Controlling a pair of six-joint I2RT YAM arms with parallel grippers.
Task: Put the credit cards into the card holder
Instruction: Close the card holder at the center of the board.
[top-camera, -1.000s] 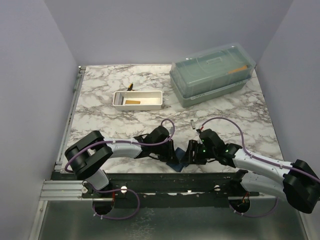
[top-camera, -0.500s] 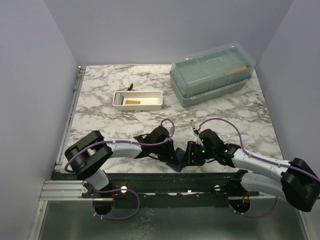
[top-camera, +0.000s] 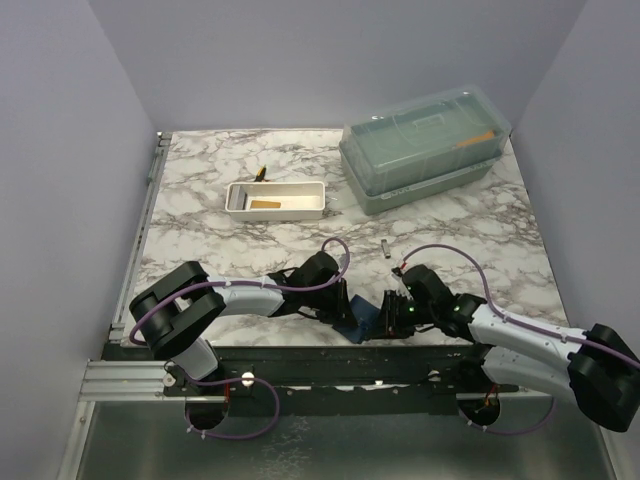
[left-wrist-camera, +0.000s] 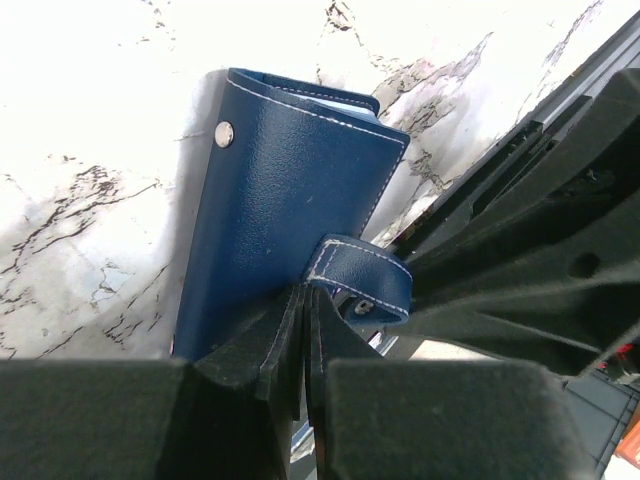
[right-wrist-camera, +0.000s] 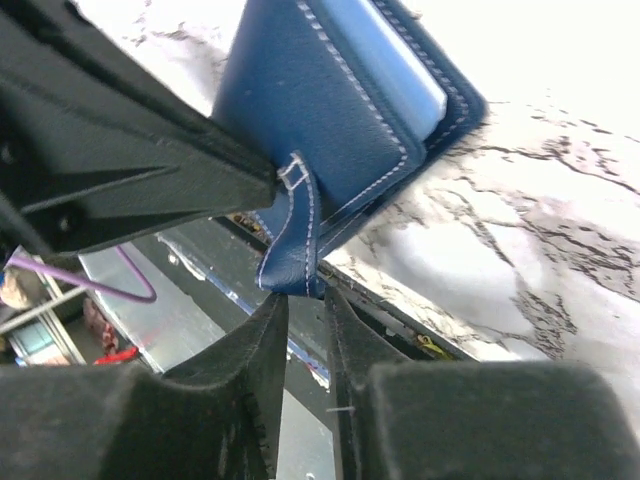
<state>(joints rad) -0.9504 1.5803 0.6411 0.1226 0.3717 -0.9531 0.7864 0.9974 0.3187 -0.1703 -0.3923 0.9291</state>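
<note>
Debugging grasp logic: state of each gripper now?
Left gripper: closed on the card holder.
Right gripper: closed on the card holder's strap.

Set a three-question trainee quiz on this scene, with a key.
1. True or false: a tan card lies in the white tray.
2. What is the right claw pinching? A) the strap of the card holder B) a loose card C) the metal cylinder
3. Fill in: the card holder sits at the ___ edge of the table, between both arms.

Key: 1 true; 2 A; 3 near.
</note>
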